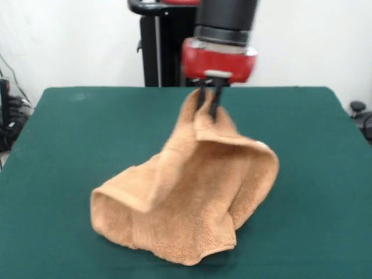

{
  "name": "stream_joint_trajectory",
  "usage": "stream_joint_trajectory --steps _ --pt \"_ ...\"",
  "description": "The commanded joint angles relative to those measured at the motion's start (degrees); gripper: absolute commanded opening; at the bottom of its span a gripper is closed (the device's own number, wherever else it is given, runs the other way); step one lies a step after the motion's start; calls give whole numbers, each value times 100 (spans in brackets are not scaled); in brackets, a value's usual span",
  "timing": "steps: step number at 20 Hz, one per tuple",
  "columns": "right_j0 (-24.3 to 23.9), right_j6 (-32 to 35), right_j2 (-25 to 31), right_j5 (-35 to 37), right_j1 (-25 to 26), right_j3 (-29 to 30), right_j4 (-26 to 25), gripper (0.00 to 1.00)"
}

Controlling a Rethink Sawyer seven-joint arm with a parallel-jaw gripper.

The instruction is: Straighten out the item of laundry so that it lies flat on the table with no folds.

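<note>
Pinched nearly closed, end effector (208,103), two dark fingers (214,103) gripping a raised peak of towel (186,197) between them. Hanging at a slight tilt under a red wrist block and a black cylinder.

Nearest the camera: towel's lower hem resting on table (58,145), slightly left of centre, bunched and curled. At lower left, a thick rolled fold forming a rounded lip. At lower right, cloth drooping to a loose point just touching the felt. No containers anywhere on the table.

Higher up: towel lifted into a tent shape, tan-orange terry, draped from the gripped peak down to the table. Right flank bulging outward in a smooth curve, with a small pale tag or label showing at its upper edge. Left flank sloping down in a long diagonal to the rolled fold. Far from flat, with several folds and a hollow inside.

Table top dark green, felt-like, wide, bare all around the towel, reaching both picture edges. Shadow under the towel's near edge.

Beyond the far edge: black pedestal (160,43) upright against a plain white wall (314,40). At far left, dark cables and equipment (9,116) beside the table. At far right, a dark round object (357,107) just past the table corner, too small to identify.
</note>
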Motion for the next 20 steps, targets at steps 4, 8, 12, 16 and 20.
stream_joint_trajectory --steps 4,8,12,16,20 --pt "-1247 1421 1327 -2922 459 1461 -1582 0" --pt "-1577 1311 1556 -2178 186 1763 -1637 0" --pt "-1435 1332 1301 -2107 -142 2060 -1518 0" --pt "-1467 1130 1345 -2685 233 2215 -2020 0" --pt "-1022 1015 854 -2862 381 2390 -2089 0"
